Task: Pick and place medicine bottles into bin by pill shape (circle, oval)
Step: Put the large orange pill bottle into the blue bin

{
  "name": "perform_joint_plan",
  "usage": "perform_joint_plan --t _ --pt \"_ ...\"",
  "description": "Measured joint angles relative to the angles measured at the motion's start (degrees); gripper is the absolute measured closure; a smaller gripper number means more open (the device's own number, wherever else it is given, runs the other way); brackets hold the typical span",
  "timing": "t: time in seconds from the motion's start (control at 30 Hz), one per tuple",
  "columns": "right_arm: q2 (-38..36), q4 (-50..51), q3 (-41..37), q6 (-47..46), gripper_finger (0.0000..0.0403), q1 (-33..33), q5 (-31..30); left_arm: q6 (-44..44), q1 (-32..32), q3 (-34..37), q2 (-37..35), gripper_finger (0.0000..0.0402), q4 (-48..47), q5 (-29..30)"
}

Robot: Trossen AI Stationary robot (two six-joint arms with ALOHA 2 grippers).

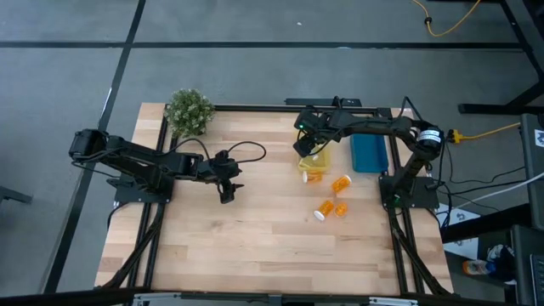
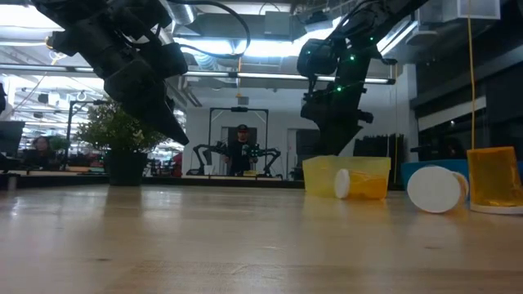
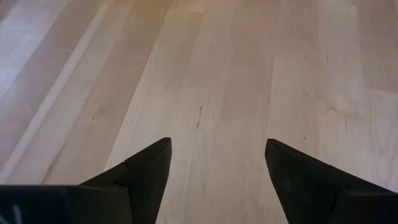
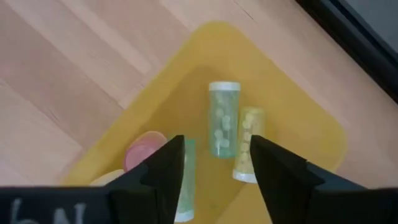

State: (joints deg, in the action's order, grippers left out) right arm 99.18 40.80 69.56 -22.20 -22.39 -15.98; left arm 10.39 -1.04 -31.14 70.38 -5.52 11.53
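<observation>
R gripper (image 4: 214,171) hovers over yellow plastic bin (image 4: 298,118), fingers apart w/ nothing held; pale capped pill bottles (image 4: 222,119) lie inside. Four orange bottles (image 1: 340,184) wait on wooden table (image 1: 255,238) nearby. L gripper (image 3: 217,168) open, empty, parked aside.
</observation>
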Motion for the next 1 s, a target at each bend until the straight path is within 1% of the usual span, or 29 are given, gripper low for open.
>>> perform_joint_plan --t 0.1,0.2,0.3,0.4,0.5,0.67,0.77,0.9,1.0 --pt "-0.02 0.63 0.0 -0.23 0.0212 0.08 0.27 -0.01 0.0 0.0 0.0 0.0147 -0.02 0.0" --pt "-1.27 2.26 0.0 -1.59 0.0211 1.0 2.17 -1.99 0.0 0.0 -0.01 0.0147 -0.42 0.71" --pt "-3.99 4.67 0.0 -1.46 0.0211 3.06 2.2 -2.65 -0.02 -0.04 0.01 0.0147 -4.0 4.18" --pt "-7.9 7.9 0.0 -1.35 0.021 5.23 2.19 -2.02 0.0 0.18 0.01 0.0147 -5.9 4.87" --pt "-12.38 11.92 0.0 -1.56 0.021 7.71 0.34 -3.13 -0.01 2.7 -0.01 0.0147 -2.3 4.91" --pt "-20.08 18.3 0.0 -4.87 0.021 12.25 -3.9 -3.55 1.37 9.07 -1.38 0.0147 7.65 3.76" --pt "-24.19 20.72 0.0 -7.46 0.021 14.53 -5.4 -4.82 3.49 11.79 -5.14 0.0147 11.37 2.3" --pt "-28.62 22.66 0.0 -10.41 0.021 17.26 -7.84 -6.07 6.6 15.68 -13.94 0.0147 12.93 0.86" --pt "-30.87 23.55 0.02 -11.52 0.021 18.91 -9.03 -6.05 8.23 20.48 -21.44 0.0147 16.31 0.33"
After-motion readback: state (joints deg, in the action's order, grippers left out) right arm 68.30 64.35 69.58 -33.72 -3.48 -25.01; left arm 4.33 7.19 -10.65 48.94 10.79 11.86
